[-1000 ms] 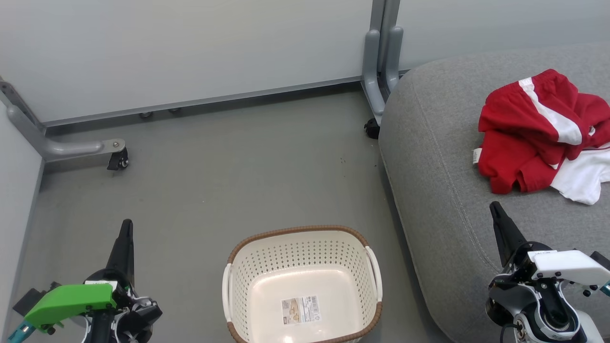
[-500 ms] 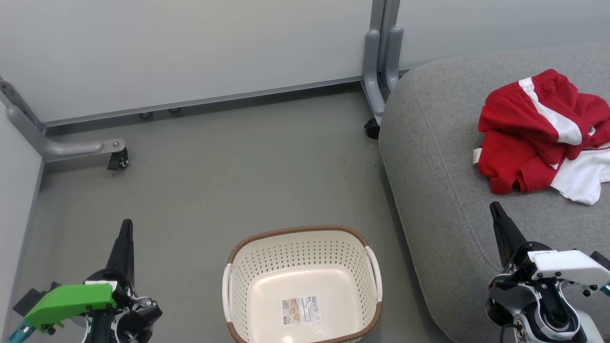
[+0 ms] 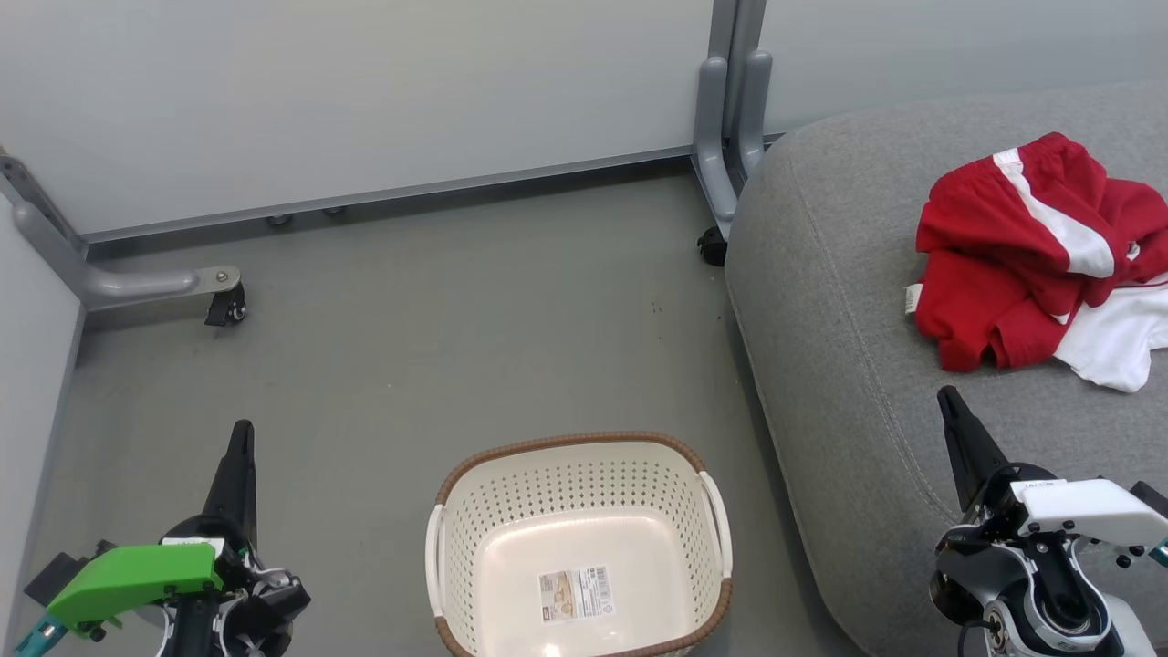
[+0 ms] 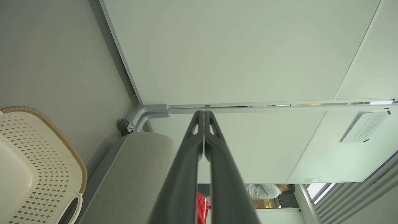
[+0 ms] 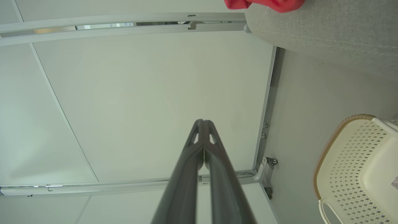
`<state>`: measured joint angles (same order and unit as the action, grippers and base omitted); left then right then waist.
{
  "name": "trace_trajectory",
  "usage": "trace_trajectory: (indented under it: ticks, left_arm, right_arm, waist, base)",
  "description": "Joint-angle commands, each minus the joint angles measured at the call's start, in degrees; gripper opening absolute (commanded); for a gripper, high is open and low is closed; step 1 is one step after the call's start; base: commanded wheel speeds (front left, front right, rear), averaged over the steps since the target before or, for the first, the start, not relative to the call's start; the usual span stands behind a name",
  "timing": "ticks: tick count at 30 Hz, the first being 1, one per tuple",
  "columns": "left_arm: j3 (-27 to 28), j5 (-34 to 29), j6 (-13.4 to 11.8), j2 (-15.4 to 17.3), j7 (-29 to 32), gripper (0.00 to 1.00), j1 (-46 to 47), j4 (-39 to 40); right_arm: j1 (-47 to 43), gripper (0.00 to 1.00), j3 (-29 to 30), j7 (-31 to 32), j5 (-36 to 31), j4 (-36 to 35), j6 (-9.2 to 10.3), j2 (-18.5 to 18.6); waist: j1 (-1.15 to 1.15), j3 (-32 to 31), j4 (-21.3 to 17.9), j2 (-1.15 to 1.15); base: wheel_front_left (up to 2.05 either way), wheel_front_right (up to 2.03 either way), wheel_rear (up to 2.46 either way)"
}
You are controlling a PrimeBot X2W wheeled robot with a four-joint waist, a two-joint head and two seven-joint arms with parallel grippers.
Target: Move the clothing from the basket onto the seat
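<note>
This looks like a robot test cell in a lab or office, dressed as a home corner. Pale partition panels [image 3: 365, 91] on grey metal feet with castors [image 3: 225, 308] stand ahead of the left gripper [image 3: 241, 433] on a bare grey floor [image 3: 456, 319]. A printed notice [image 4: 363, 127] hangs on a panel beyond its fingertips. An upholstered seat [image 3: 839, 365] lies under the right gripper [image 3: 949, 400].

Smooth matt grey floor [image 3: 411, 347]; pale grey-white partition panels [image 3: 365, 91] on grey metal feet [image 3: 146, 283] with small black castors [image 3: 225, 312]; white paper notice [image 4: 363, 126].
</note>
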<state>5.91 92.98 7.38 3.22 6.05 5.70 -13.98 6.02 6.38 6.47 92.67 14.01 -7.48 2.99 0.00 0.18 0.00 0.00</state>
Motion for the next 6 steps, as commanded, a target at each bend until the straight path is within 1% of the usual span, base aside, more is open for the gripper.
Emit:
trace_trajectory:
  ticks: [1,6]
  left_arm:
    - [0.32,-0.31,0.20,0.10,0.32,0.00,0.95,-0.12]
    - [0.35,-0.37,0.20,0.07,0.36,0.00,0.95,-0.12]
  right_arm:
    - [0.34,0.00,0.09,0.04,-0.20,0.09,-0.02,0.04]
    - [0.34,0.00,0.10,0.06,-0.22,0.09,-0.02,0.02]
  waist:
    - [0.00,0.00,0.00,0.00]
    - [0.00,0.00,0.00,0.00]
  base:
    - [0.00,0.00,0.00]
    - [0.00,0.00,0.00]
